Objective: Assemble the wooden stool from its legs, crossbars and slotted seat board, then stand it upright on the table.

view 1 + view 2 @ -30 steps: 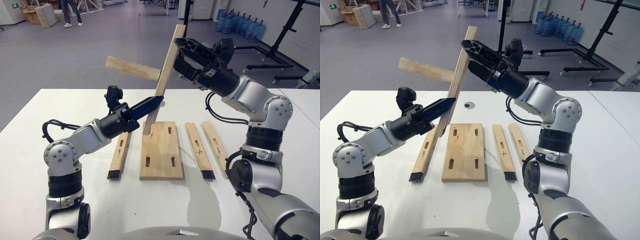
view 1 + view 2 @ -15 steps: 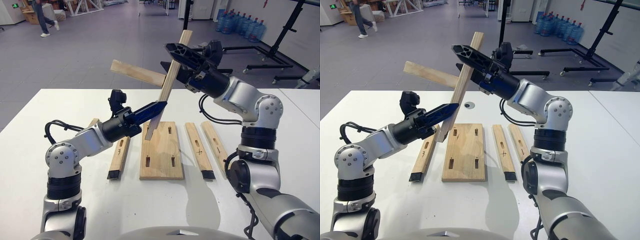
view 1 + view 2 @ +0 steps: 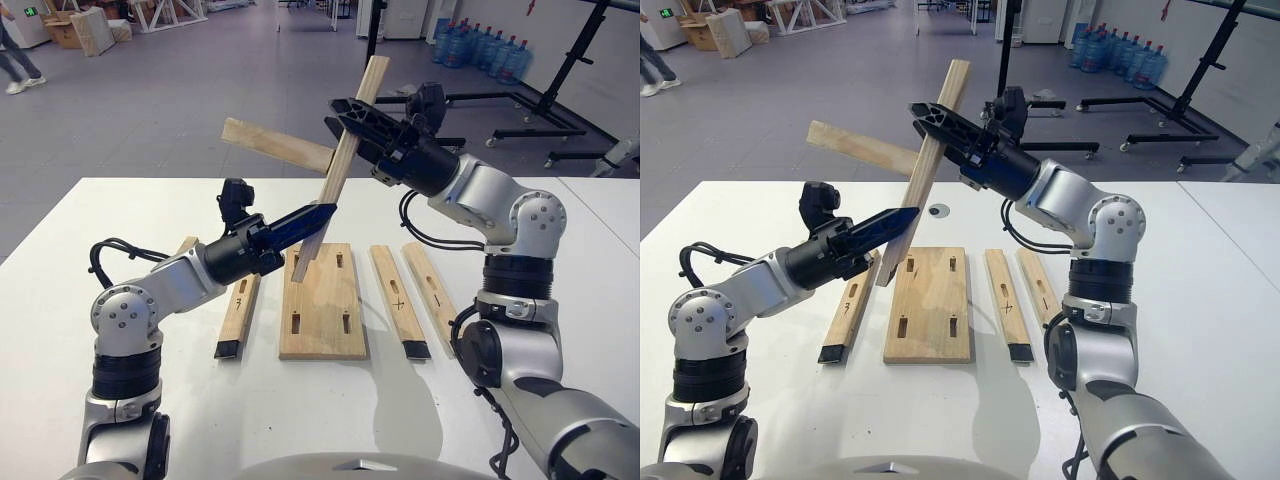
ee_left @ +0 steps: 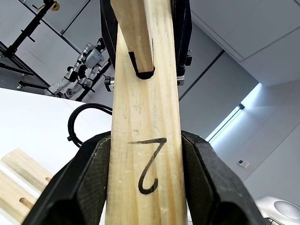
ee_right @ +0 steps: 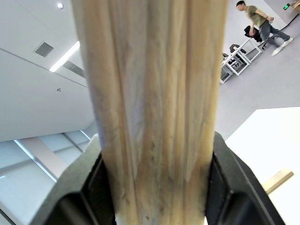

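Left gripper grips the tilted leg low down, right gripper grips it higher, crossbar jutting left. Its foot is over the far-left corner of the seat board; loose legs lie flat just beside both long edges.

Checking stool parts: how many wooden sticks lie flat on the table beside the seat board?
3: one stick left of the seat board, two right of it. Another end peeks from behind the left arm, possibly a fourth.
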Controlling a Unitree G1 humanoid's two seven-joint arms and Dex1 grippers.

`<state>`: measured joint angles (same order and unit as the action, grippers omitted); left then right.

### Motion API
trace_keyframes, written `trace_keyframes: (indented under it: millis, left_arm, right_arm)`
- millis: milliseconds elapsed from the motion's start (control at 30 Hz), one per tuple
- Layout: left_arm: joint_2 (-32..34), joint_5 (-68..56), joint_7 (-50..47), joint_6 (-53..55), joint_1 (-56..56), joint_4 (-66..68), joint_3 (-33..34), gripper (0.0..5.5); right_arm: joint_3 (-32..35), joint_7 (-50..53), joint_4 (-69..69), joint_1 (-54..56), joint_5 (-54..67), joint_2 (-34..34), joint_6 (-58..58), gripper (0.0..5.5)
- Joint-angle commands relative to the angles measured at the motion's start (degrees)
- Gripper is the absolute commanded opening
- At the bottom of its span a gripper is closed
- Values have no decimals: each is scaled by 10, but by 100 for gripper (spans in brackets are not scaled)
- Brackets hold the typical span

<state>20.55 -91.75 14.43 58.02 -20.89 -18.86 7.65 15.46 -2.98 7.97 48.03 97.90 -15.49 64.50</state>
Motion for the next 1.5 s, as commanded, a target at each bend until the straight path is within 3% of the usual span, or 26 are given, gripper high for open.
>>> trace_keyframes:
  millis: [33,333,533,767,1167,1500]
  left_arm:
    - [13,12,3,-10,-6,-1,-1,205]
    - [8,74,-37,-39,-7,22,2,338]
    - [79,308,-42,-86,60,-20,-40,342]
    - [52,366,-68,-83,112,-69,-41,342]
    - [19,417,-61,-75,155,-83,-62,342]
    - [9,438,-51,-70,159,-81,-69,342]
  right_arm:
    - [-5,-13,-17,-14,-21,-19,0,206]
    - [2,-88,-44,-36,-130,-50,-44,206]
    - [-61,-271,-100,-66,-384,-114,-223,205]
    - [-165,-420,-35,-108,-633,-105,-468,205]
    - [-82,-638,250,-49,-628,-26,-631,205]
    - [-115,-788,333,-55,-707,10,-833,205]
